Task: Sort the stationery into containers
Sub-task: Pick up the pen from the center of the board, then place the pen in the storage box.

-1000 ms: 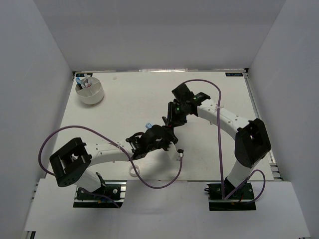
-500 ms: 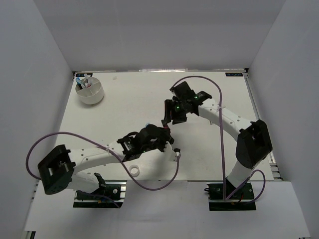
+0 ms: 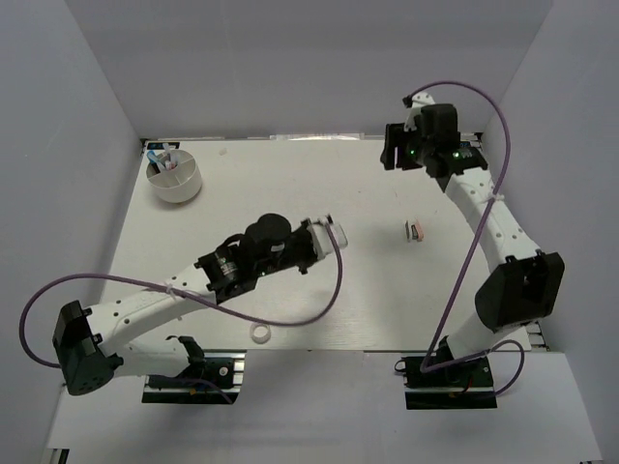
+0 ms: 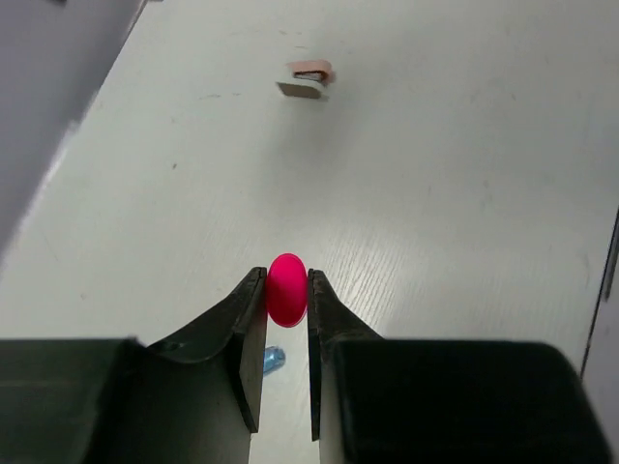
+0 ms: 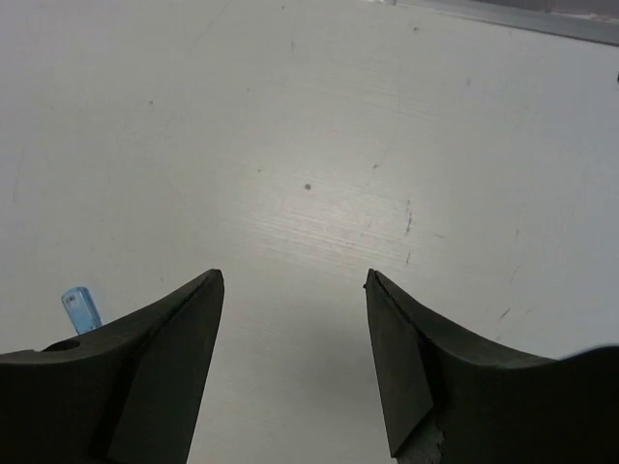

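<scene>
pink-ended marker (image 4: pixel 286 293) is now pinched by left gripper (image 4: pixel 286 278); right gripper (image 5: pixel 294 282) was pulled back to 1 o'clock, spread wide; tub (image 3: pixel 180 189) drop prob. next.

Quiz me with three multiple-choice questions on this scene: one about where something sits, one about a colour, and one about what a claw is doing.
1. Where on the table does the white tub stand?
A. far left corner
B. far right corner
C. centre, between the arms

2. What colour is the end of the item pinched in the left claw?
A. green
B. pink
C. yellow

3. What state is the right claw in?
A. shut on a pen
B. shut on a tape ring
C. open, holding nothing

Answers:
1 A: the top view shows the tub at the far left corner.
2 B: the left wrist view shows a pink tip squeezed between the fingers.
3 C: the right wrist view shows only bare table between the spread fingers.
</scene>
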`<state>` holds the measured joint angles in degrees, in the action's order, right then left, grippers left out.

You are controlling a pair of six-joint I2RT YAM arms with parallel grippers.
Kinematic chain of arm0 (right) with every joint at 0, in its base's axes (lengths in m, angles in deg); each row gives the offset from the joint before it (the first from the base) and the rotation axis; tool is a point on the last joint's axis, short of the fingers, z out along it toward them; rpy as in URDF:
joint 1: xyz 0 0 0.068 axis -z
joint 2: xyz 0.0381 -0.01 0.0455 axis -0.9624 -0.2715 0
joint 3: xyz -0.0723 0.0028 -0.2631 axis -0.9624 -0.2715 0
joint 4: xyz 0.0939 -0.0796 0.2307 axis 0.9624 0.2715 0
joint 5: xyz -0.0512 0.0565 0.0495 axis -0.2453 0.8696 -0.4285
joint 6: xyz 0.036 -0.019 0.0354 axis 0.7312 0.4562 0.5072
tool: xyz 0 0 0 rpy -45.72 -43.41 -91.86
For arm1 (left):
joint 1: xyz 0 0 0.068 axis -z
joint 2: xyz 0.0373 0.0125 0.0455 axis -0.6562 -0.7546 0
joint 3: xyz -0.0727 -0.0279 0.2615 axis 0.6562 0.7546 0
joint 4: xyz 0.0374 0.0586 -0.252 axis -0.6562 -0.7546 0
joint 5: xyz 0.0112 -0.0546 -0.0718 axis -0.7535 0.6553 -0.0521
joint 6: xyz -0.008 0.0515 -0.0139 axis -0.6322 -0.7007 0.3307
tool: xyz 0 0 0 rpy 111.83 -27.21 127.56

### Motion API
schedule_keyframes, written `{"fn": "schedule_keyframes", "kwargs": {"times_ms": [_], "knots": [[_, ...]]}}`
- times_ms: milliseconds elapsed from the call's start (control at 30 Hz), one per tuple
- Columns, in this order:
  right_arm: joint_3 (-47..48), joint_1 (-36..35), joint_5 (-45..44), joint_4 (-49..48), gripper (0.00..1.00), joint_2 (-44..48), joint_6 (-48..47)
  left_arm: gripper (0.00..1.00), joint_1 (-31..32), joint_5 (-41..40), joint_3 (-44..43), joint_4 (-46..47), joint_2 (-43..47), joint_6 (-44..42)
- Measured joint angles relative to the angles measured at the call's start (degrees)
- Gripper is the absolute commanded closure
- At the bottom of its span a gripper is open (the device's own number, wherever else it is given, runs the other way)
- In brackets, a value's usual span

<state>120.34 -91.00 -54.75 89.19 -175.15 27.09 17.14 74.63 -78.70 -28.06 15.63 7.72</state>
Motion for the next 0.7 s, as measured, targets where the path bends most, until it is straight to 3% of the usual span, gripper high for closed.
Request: {"fn": "schedule_keyframes", "kwargs": {"times_ms": [133, 300, 467, 600, 700], "knots": [[9.8, 5.2, 3.1, 2.9, 0.34, -6.3, -0.7, 1.00, -7.8, -3.2, -7.4, -1.8, -4.0, 17.1], [11.0, 9.7, 6.0, 5.6, 0.36, -8.2, -1.0, 1.00, -21.3, -7.0, -18.9, -4.5, -11.8, 30.2], [8.4, 10.9, 9.4, 5.4, 0.37, -8.2, -1.0, 1.00, -38.1, -9.7, -27.6, -9.3, -15.9, 39.9], [6.4, 11.2, 11.8, 5.7, 0.38, -8.4, -1.0, 1.00, -52.0, -10.7, -32.9, -11.8, -18.0, 43.5], [6.4, 11.6, 13.0, 5.9, 0.38, -8.9, -1.0, 1.00, -59.0, -11.3, -35.7, -14.4, -18.6, 44.8]]}}
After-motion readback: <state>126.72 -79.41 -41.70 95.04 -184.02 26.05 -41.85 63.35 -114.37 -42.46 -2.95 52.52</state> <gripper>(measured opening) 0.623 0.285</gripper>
